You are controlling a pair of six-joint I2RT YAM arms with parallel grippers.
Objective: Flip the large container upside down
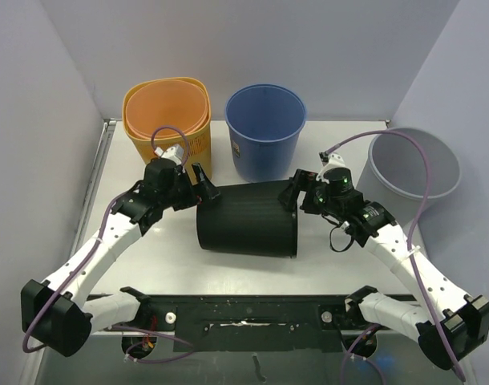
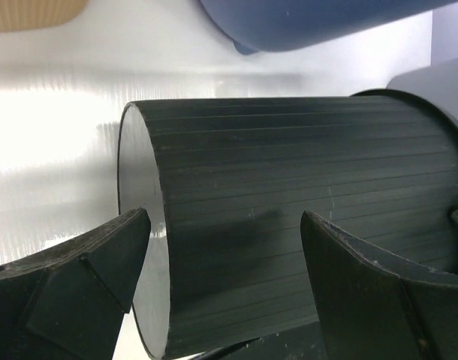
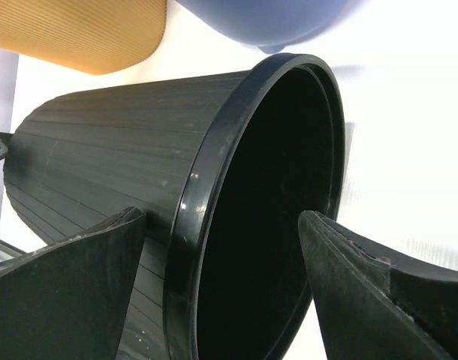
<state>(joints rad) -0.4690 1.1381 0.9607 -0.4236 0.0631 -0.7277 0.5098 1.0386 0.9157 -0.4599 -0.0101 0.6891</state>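
The black ribbed plastic bin lies sideways on the white worktop. The left hand and right hand gape apart at its ends; whether they touch it is unclear.

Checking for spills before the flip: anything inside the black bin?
Black bin lies on its side, mouth toward the right gripper. Right wrist view shows only dark inner wall, no contents. Deep end is lost in shadow, unconfirmed.

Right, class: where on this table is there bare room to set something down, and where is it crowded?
Free: the white table strip between the black ribbed plastic bin and the black base rail; also the back right, between the blue plastic bucket and the grey round bin. Crowded: back left, around the stacked orange ribbed baskets.
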